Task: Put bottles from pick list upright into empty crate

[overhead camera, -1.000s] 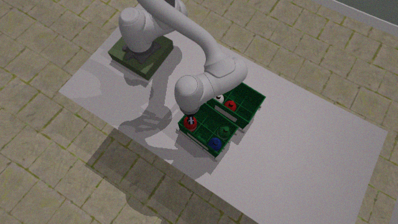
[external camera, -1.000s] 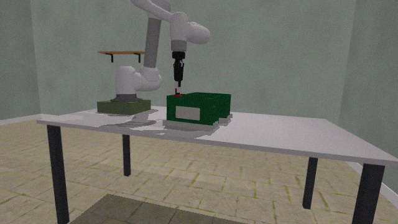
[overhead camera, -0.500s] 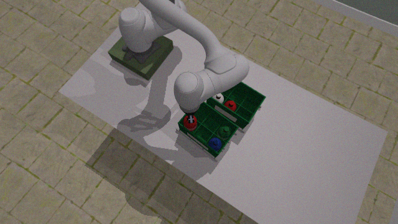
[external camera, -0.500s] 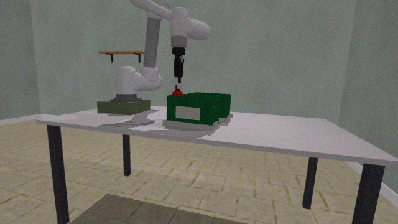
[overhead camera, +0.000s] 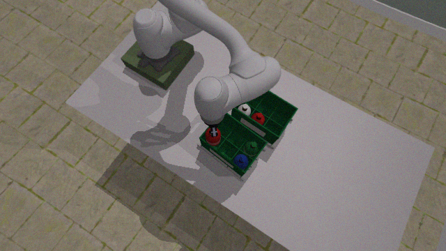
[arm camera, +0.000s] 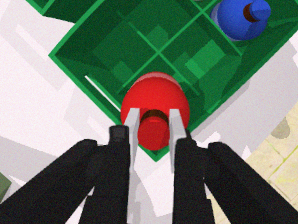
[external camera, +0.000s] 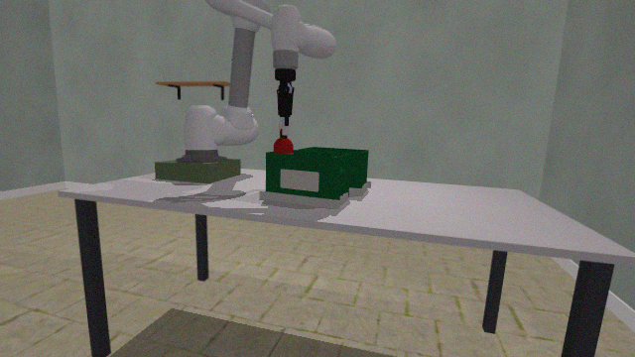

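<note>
My gripper (overhead camera: 213, 132) is shut on the neck of a red bottle (overhead camera: 212, 137) and holds it upright. The bottle is partly raised out of the left corner cell of the nearer green crate (overhead camera: 231, 144). In the side view the red bottle (external camera: 284, 145) shows just above the crate rim under the gripper (external camera: 284, 130). In the wrist view the fingers clamp the red bottle's cap (arm camera: 154, 106). A green bottle (overhead camera: 251, 147) and a blue bottle (overhead camera: 240, 161) stand in the same crate. The farther crate (overhead camera: 266, 116) holds a white bottle (overhead camera: 244, 109) and another red bottle (overhead camera: 258, 118). I cannot make out the pick list.
The two crates stand side by side near the middle of the white table. The robot base sits on a green block (overhead camera: 157, 63) at the far left. A small shelf (external camera: 193, 84) hangs on the wall behind.
</note>
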You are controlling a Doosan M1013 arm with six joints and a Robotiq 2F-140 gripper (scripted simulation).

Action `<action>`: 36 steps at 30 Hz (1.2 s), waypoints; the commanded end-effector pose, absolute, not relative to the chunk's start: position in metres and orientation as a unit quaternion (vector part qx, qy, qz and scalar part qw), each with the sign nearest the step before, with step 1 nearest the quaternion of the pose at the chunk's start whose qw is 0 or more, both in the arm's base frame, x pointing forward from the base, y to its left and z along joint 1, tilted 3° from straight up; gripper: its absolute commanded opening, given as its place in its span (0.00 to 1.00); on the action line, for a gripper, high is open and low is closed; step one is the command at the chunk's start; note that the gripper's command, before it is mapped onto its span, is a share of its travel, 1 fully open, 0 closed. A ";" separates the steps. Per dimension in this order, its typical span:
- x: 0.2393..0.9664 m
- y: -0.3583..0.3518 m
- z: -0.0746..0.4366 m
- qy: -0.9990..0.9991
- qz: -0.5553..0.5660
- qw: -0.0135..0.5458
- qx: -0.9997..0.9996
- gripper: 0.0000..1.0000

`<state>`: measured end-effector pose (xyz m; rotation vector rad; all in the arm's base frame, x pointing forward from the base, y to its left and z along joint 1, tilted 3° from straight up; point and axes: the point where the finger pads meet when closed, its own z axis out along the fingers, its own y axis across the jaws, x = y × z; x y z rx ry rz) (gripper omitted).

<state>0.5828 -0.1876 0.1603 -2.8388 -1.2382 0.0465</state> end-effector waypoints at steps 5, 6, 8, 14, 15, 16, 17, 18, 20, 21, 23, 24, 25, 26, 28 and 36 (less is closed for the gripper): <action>0.583 -0.191 0.174 -0.401 0.015 0.019 -0.916 0.00; 0.583 -0.191 0.176 -0.401 0.015 0.019 -0.916 0.00; 0.583 -0.191 0.179 -0.401 0.015 0.019 -0.916 0.00; 0.584 -0.192 0.189 -0.401 0.015 0.019 -0.916 0.00; 0.584 -0.192 0.191 -0.401 0.015 0.019 -0.916 0.00; 0.584 -0.192 0.193 -0.401 0.015 0.019 -0.916 0.00; 0.584 -0.192 0.193 -0.401 0.015 0.019 -0.916 0.00; 0.584 -0.192 0.193 -0.401 0.015 0.019 -0.916 0.00; 0.584 -0.192 0.196 -0.401 0.015 0.019 -0.916 0.00; 0.584 -0.192 0.198 -0.401 0.015 0.019 -0.916 0.00; 0.584 -0.192 0.201 -0.401 0.015 0.019 -0.916 0.00; 0.584 -0.192 0.203 -0.401 0.015 0.019 -0.916 0.00; 0.584 -0.192 0.204 -0.401 0.015 0.019 -0.916 0.00; 0.585 -0.192 0.206 -0.401 0.015 0.019 -0.916 0.00; 0.585 -0.192 0.209 -0.401 0.015 0.019 -0.916 0.00; 0.585 -0.192 0.219 -0.401 0.015 0.019 -0.916 0.00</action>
